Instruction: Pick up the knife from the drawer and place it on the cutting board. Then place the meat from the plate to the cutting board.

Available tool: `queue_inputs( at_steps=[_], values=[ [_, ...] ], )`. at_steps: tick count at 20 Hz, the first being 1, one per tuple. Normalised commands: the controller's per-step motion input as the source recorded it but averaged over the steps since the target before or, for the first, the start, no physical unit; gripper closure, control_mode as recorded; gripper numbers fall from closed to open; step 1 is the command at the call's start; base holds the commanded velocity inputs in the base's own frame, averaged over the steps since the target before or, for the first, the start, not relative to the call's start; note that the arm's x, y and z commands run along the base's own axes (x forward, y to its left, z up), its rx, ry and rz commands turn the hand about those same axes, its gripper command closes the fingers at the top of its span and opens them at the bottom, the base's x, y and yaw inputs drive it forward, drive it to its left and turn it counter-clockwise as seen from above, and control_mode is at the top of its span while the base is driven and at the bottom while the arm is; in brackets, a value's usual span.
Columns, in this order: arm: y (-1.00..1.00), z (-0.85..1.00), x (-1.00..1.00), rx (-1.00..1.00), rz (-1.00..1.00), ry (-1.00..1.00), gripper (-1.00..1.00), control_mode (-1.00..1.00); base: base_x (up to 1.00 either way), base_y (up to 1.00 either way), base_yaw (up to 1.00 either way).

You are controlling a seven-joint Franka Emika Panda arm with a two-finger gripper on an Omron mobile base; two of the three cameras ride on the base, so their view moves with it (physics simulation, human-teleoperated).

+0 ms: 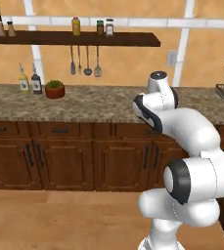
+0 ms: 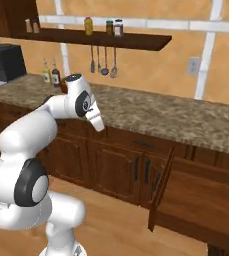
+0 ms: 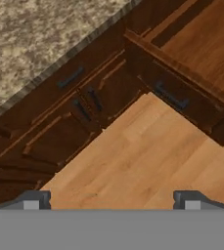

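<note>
Held finger tips (image 3: pixel 33 200) far apart, jaws open and gripping nothing, over the wood floor (image 3: pixel 128 161). Could have bumped the front of the pulled-out drawer (image 3: pixel 206 49) going in and shoved it shut, or snagged on its black handle (image 3: pixel 171 95). Could have missed the knife too, hidden too deep inside to tell. Sat folded up tight, arm (image 2: pixel 61 107) bent, hand tipped down near the cabinet doors (image 3: pixel 59 141). Found the speckled bench (image 3: pixel 30 44) farther back.

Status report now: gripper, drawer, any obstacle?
Gripper open, holding nothing, above the floor. Drawer pulled out; inside looks bare, knife not seen. Nothing blocks the way.
</note>
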Motion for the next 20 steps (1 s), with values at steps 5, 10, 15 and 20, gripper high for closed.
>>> queue_inputs(
  at_steps=[5,10,15,20],
  values=[
    [0.00,0.00,0.00,0.00,0.00,0.00,-1.00,1.00,-0.18,0.19,1.00],
    [0.00,0.00,0.00,0.00,0.00,0.00,-1.00,1.00,0.01,0.09,0.98],
    [0.00,0.00,0.00,0.00,0.00,0.00,-1.00,1.00,0.21,0.01,0.92],
    [0.00,0.00,0.00,0.00,0.00,0.00,-1.00,1.00,0.35,0.00,0.90]
  ],
)
